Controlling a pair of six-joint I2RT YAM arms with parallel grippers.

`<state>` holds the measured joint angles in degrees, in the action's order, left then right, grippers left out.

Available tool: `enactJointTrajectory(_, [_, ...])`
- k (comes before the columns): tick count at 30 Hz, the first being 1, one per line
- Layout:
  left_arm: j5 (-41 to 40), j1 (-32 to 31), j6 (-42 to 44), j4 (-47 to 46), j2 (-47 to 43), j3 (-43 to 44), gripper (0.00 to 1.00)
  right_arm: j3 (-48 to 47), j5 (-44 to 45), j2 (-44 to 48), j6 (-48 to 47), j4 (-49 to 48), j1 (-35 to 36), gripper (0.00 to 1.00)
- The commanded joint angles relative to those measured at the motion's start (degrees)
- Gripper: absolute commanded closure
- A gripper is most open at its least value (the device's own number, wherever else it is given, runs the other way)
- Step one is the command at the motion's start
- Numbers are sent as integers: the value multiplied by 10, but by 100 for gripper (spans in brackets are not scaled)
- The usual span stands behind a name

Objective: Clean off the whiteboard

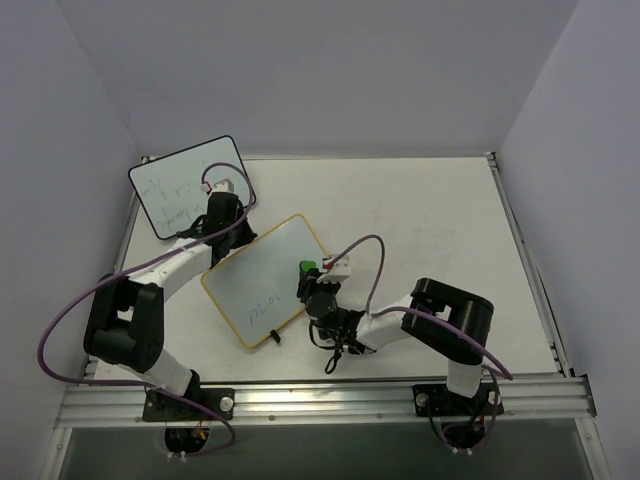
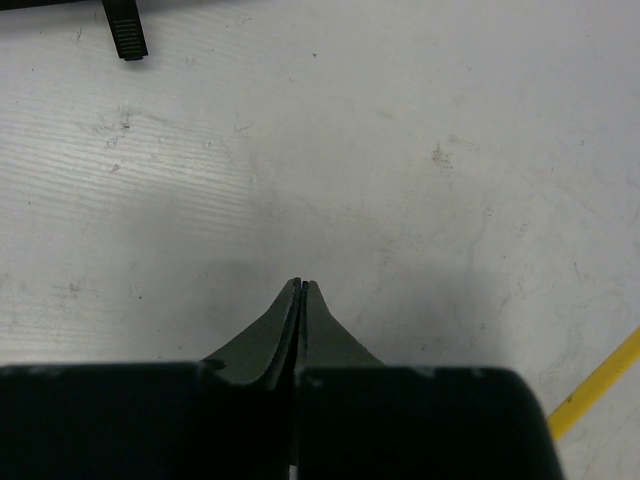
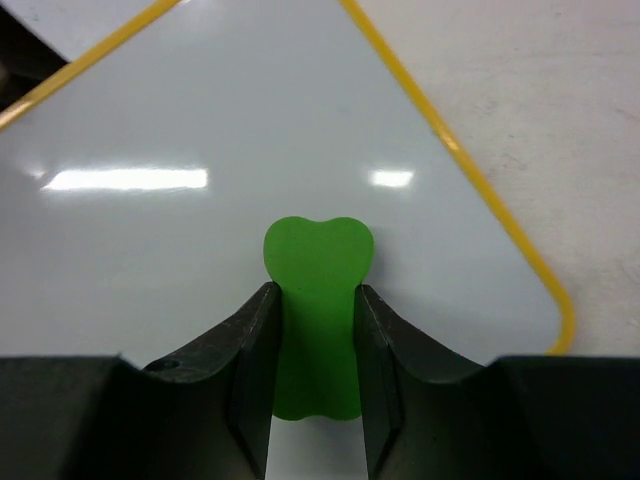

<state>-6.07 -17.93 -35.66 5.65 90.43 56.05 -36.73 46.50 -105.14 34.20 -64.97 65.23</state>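
Observation:
The whiteboard (image 1: 262,270), yellow-framed with rounded corners, lies tilted on the table left of centre. Faint marks (image 1: 264,308) show near its lower left end. My right gripper (image 1: 309,274) is over the board's right edge, shut on a green eraser (image 1: 308,267). In the right wrist view the eraser (image 3: 318,262) sticks out between the fingers, over the glossy board (image 3: 200,120) near a rounded corner of its frame (image 3: 560,310). My left gripper (image 1: 222,222) is just beyond the board's upper left edge. Its jaws (image 2: 301,284) are shut on nothing above bare table, the yellow frame (image 2: 600,385) at lower right.
A black-framed whiteboard (image 1: 185,190) with writing sits at the back left, partly off the table; its black clip foot (image 2: 125,32) shows in the left wrist view. A metal rail (image 1: 320,398) runs along the front edge. Walls close in the table.

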Motion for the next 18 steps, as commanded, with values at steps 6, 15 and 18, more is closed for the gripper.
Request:
enactJointTrajectory(6, [18,-15,10,38,14,-11,98,-105,-120,-105,-103,72,82,96])
enactJointTrajectory(15, [18,-19,10,42,17,-7,98,-163,-122,-146,-161,99,133,96])
enactJointTrajectory(18, [18,-21,9,42,16,-6,98,-157,-97,-148,-149,107,132,96])
